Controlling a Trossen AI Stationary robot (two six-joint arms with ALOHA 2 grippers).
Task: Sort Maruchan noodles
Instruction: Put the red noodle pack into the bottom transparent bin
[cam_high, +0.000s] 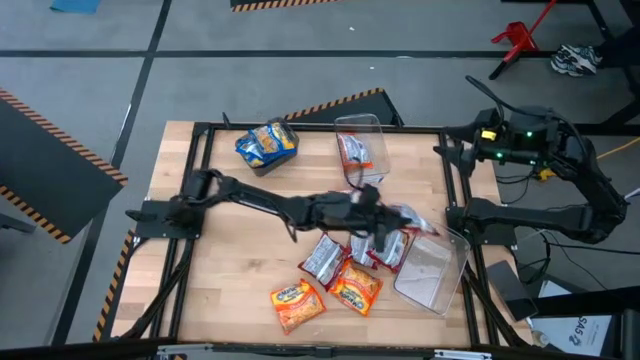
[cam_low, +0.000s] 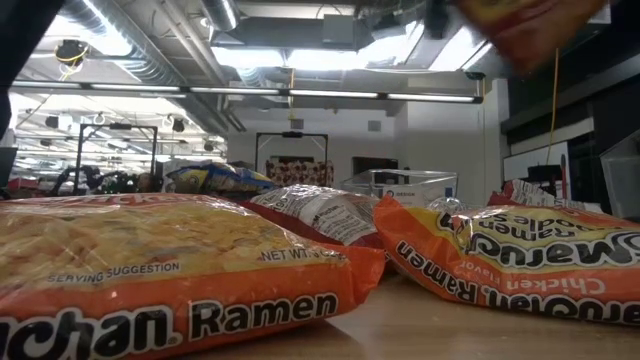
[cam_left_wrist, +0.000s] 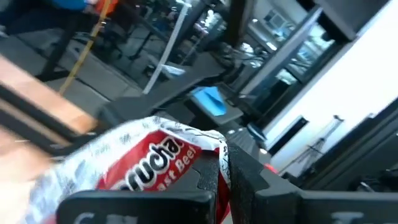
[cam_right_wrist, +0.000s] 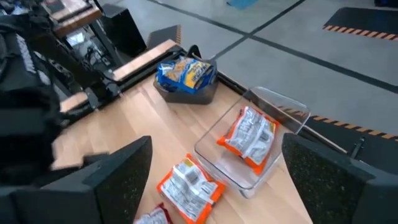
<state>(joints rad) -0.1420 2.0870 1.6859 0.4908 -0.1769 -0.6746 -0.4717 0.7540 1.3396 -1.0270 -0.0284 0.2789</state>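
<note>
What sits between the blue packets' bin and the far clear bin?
Only bare table: in the high view nothing separates the dark bin of blue packets from the clear bin.

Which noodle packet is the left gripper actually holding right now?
The red-and-silver packet, clamped in the left gripper above the table's middle right; the other packets lie loose on the table or in bins.

Orange Maruchan noodles (cam_high: 298, 303) flat on wood; blue packets (cam_high: 267, 142) binned; red packet (cam_left_wrist: 149, 163) aloft
</note>
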